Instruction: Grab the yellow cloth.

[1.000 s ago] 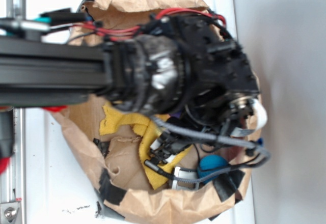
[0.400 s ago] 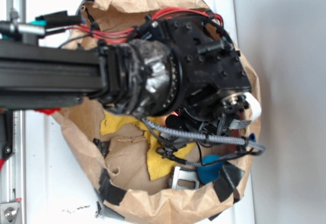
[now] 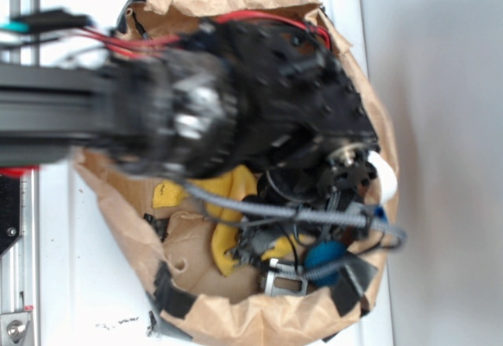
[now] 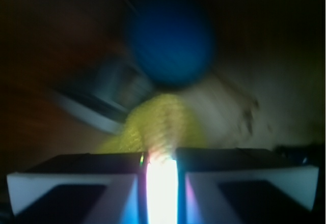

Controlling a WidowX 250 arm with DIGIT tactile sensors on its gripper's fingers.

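The yellow cloth (image 3: 226, 195) lies bunched on the brown paper (image 3: 189, 244) below my arm. In the wrist view a fold of it (image 4: 158, 124) rises into the narrow gap between my two jaws. My gripper (image 4: 162, 170) is shut on that fold, with bright glare between the pads. In the exterior view the gripper (image 3: 255, 240) is mostly hidden under the blurred black wrist, at the cloth's lower end. The rest of the cloth is hidden by the arm.
A blue ball (image 3: 324, 253) sits right of the cloth and shows just beyond the jaws in the wrist view (image 4: 170, 40). A grey metal piece (image 3: 283, 283) lies beside it. The crumpled paper's raised rim (image 3: 236, 318), patched with black tape, surrounds everything. White table beyond.
The arm has shifted left with motion blur. The yellow cloth, spread flat before, is now gathered into a narrower bunch, drawn toward the gripper.
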